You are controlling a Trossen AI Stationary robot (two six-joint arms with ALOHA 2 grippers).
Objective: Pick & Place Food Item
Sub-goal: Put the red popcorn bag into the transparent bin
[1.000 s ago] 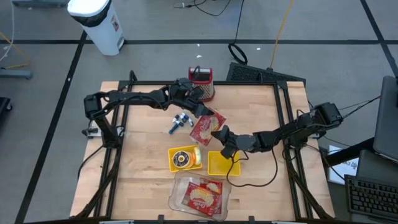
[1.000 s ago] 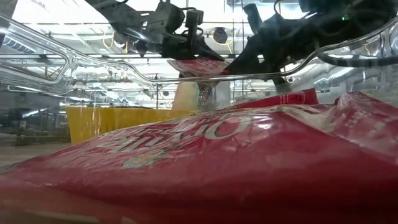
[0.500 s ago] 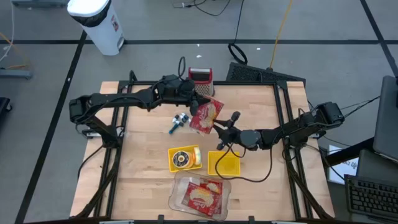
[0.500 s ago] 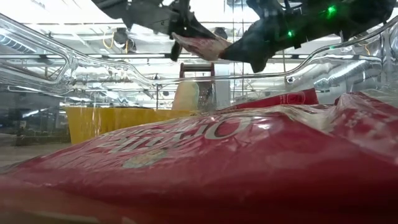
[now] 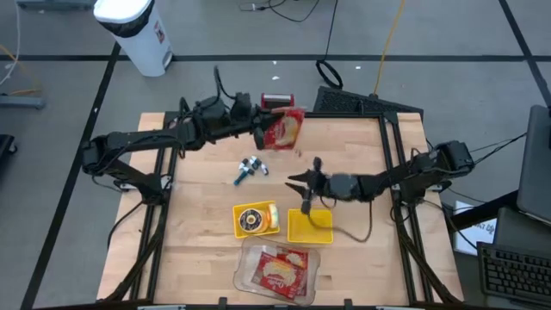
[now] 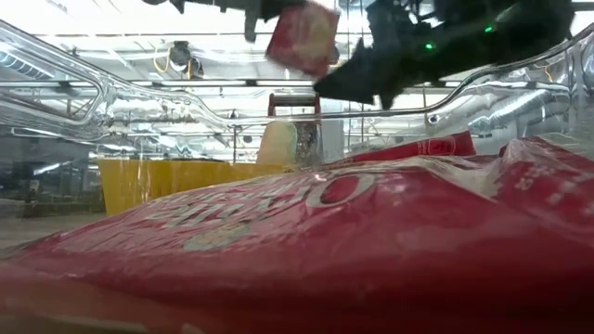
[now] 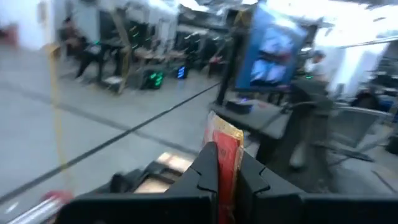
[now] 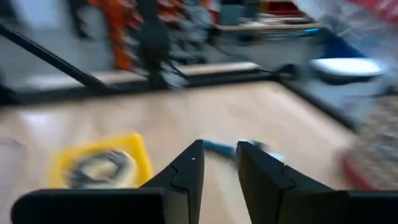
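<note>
A red food packet (image 5: 287, 129) hangs in the air over the table's far middle, with my left gripper (image 5: 263, 134) shut on it. In the low view the red food packet (image 6: 303, 37) shows high up, clear of everything. My right gripper (image 5: 297, 181) stands open above the table's middle, right of and nearer than the packet, touching nothing. In its own wrist view my right gripper (image 8: 219, 163) has an empty gap between its fingers. My left gripper pinches the packet between its two fingers at the edge facing the table's left (image 7: 227, 148). The fingers come level from the table's left. The packet is lifted clear and stands on edge, reaching up and forward past the fingertips.
A clear container (image 5: 277, 271) with another red packet lies at the near edge. A yellow box (image 5: 255, 219), a yellow piece (image 5: 311, 226) and a small blue and white item (image 5: 250, 168) lie mid-table. A red grater (image 5: 277, 104) stands at the far edge.
My right gripper has opened, let go of the packet and rolled about its own line. My left gripper has risen and drawn toward the far edge, rolling as it went. The packet has gone from low over the table's middle to high and on edge.
</note>
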